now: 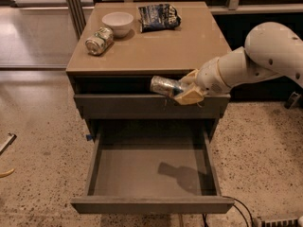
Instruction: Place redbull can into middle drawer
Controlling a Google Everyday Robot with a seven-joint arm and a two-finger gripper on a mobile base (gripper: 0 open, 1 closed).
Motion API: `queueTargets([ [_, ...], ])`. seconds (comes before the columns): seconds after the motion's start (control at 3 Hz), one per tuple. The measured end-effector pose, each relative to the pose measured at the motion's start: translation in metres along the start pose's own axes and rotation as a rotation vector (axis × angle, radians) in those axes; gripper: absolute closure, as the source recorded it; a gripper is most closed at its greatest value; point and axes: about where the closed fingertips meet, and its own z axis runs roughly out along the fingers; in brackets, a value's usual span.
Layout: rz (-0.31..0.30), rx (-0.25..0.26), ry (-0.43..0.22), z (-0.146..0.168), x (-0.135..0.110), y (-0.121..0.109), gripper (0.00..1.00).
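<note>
My gripper point(184, 90) is shut on the redbull can point(163, 85), a slim silvery can with a bluish tint. It holds the can tilted, almost lying, in the air in front of the cabinet's upper drawer front. The can hangs above the open middle drawer point(151, 171), a wide shallow grey-brown drawer with a bare floor, pulled fully out. The can's shadow falls on the drawer floor right of centre. My white arm point(255, 63) reaches in from the right.
On the cabinet top point(180, 51) lie a green-and-white can point(99, 40) on its side, a white bowl point(118, 23) and a dark snack bag point(159, 16). The closed drawer front point(118, 105) sits above the open drawer. Speckled floor surrounds the cabinet; cables lie at bottom right.
</note>
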Motion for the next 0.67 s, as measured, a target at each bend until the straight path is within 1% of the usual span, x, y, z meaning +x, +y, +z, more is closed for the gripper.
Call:
queueTargets([
  [0.33,0.019,-0.107,0.056,0.055,0.048,0.024,1.00],
  [0.67,0.020,-0.217,0.133,0.126,0.096,0.044,1.00],
])
